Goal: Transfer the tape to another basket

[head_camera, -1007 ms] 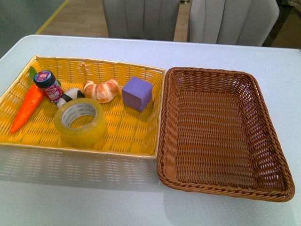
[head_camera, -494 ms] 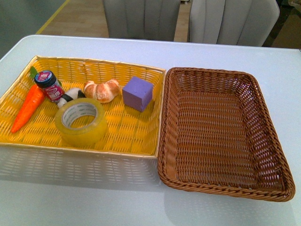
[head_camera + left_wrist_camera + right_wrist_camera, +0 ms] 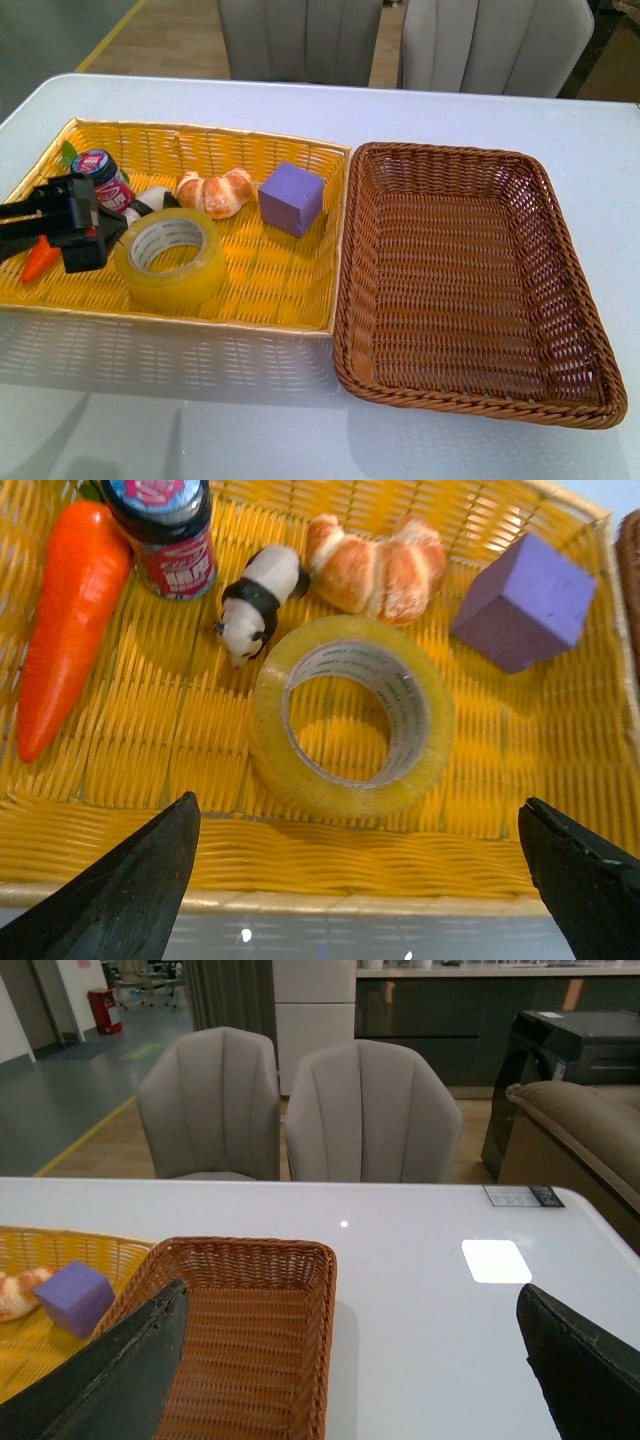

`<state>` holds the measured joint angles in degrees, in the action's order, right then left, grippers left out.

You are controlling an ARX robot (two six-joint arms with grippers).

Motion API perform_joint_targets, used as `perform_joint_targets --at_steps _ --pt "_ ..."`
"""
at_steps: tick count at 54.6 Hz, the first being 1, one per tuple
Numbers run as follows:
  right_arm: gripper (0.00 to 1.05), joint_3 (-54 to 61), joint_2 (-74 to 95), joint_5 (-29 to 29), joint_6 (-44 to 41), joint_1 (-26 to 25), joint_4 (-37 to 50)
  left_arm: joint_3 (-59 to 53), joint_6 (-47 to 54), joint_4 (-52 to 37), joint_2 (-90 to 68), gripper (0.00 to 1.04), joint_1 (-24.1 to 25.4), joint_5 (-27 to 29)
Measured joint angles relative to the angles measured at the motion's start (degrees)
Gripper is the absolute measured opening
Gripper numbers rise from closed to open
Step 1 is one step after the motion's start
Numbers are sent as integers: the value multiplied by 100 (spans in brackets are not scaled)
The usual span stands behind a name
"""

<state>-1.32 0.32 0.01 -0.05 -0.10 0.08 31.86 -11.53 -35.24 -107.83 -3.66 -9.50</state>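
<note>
Tape (image 3: 172, 258) flat in tray (image 3: 280, 285), L tool (image 3: 95, 228) just beside, jaws wide

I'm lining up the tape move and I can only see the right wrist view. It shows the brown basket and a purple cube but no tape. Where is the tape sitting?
Observer: The tape lies flat, hole up, in the yellow basket, near its front rim, with a panda figure just behind it.
Operator: Is the left hand gripping it?
Observer: No. The left hand is open and holds nothing. It hovers at the tape's left side, hiding most of the carrot in the front view.
</note>
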Motion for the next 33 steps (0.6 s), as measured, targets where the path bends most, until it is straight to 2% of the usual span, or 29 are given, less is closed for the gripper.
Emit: perform_joint_targets --at_steps 12,33 --pt "96 0 0 0 0 0 0 903 142 50 -1399 96 -15 210" --pt "96 0 0 0 0 0 0 1779 157 328 -2251 96 4 398"
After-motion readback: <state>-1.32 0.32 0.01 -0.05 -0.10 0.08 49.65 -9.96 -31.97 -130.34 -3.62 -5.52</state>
